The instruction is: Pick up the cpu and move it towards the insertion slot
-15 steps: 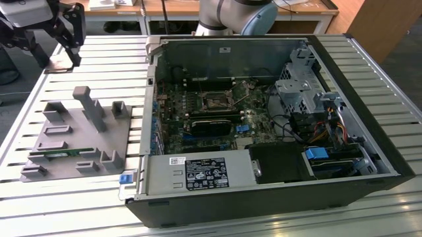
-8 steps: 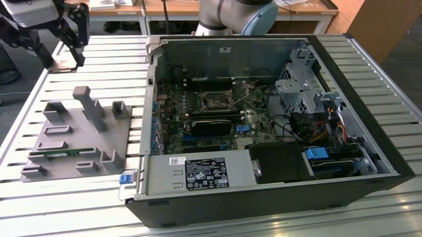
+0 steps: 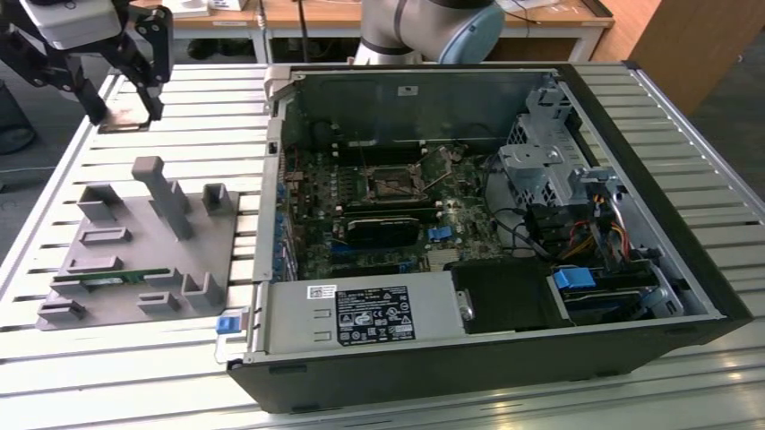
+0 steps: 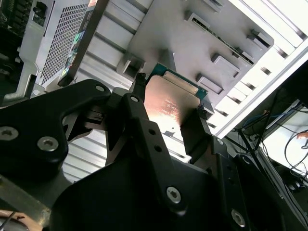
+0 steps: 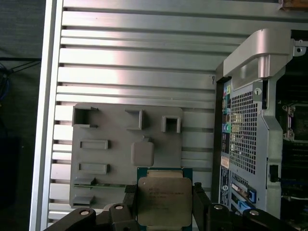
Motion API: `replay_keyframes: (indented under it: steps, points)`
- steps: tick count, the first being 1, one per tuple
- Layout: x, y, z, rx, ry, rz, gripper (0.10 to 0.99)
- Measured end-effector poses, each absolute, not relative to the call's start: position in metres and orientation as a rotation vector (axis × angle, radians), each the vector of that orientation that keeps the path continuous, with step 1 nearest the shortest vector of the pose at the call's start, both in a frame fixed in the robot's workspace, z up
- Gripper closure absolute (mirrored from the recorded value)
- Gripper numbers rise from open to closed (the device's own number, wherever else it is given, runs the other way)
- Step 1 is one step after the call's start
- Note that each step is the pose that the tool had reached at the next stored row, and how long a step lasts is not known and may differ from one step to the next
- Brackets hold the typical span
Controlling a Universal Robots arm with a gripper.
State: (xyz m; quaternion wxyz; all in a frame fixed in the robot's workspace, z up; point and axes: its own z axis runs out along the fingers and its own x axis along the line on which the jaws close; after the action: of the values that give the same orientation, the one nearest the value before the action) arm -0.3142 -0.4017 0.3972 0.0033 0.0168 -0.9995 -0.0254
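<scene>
First wrist view: the gripper point(image 5: 165, 199) is clamped on the cpu point(image 5: 164, 199), lifted above the grey fixture tray point(image 5: 113, 159) — pickup looks done, transfer under way.

Closest to the lens in both wrist views, the black fingers point(image 4: 144, 139) pinch the chip by two opposite edges; the second wrist view adds its green rim and a warm glare on the metal lid. Beyond it lie the tray and the ribbed aluminium table point(image 5: 134, 62). Farther off, the exterior view places the gripper point(image 3: 124, 115) at its far left, well apart from the open computer case point(image 3: 669, 296), where the insertion slot point(image 3: 391, 185) sits on the motherboard point(image 3: 358, 210). Judging from this, the carry calls for a long level traverse over the case wall, keeping the chip flat.
</scene>
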Motion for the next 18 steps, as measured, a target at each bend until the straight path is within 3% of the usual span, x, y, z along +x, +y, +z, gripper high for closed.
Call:
replay_keyframes:
  steps: [18]
  points:
    - [-0.290,-0.402,0.397,0.053,-3.134,-0.080,0.545]
